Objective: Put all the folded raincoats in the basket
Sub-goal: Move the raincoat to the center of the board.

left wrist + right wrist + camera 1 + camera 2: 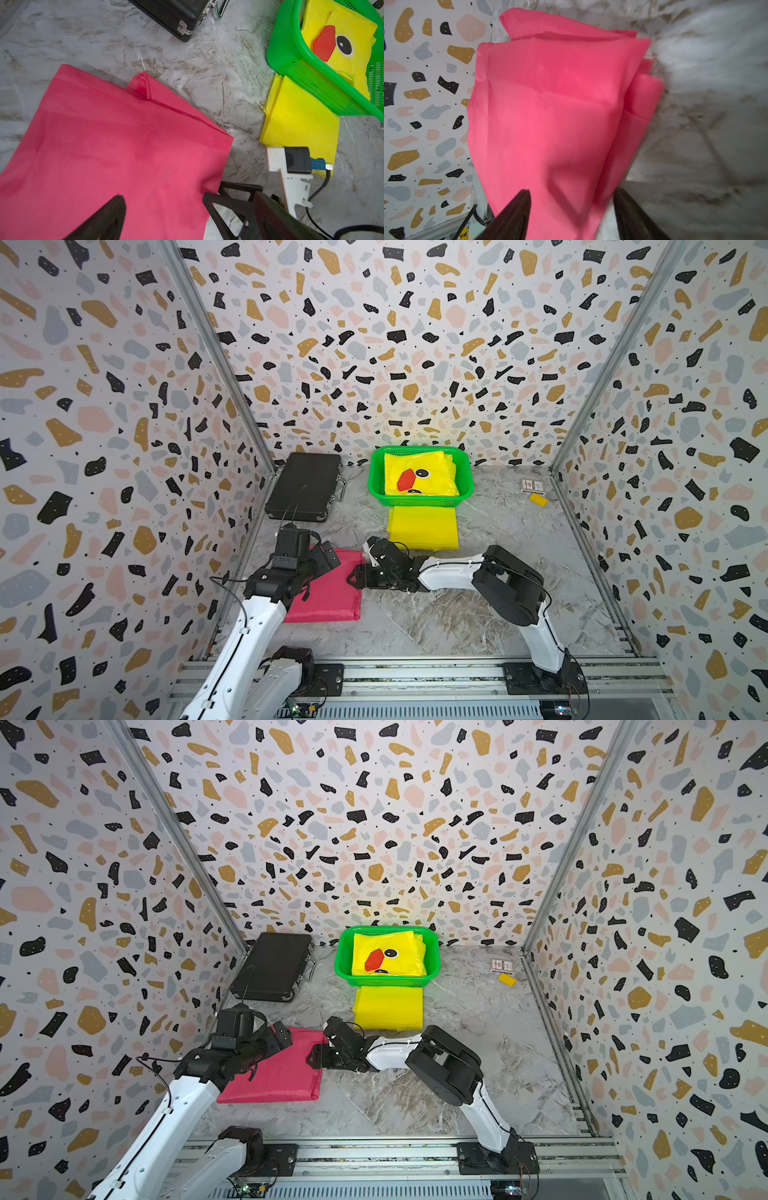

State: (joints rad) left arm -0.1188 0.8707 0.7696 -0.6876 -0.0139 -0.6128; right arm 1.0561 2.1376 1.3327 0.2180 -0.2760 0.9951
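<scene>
The pink raincoat (330, 593) is laid by the near left corner of the worktop (478, 605), well apart from the basket (419, 502) at the far edge. It is seen as a thin, square fold of soft cloth, loose layers showing along one side. The right hand (353, 576) is set low at the fold's edge toward the worktop's middle, jaws astride the layers, presumably so that all are pinched together; whether they are clamped cannot be told. The left hand (326, 560) is held spread wide above the fold, gripping nothing, probably to steady it. A duck-faced raincoat (419, 475) is lodged in the basket, a yellow raincoat (422, 529) just before it.
</scene>
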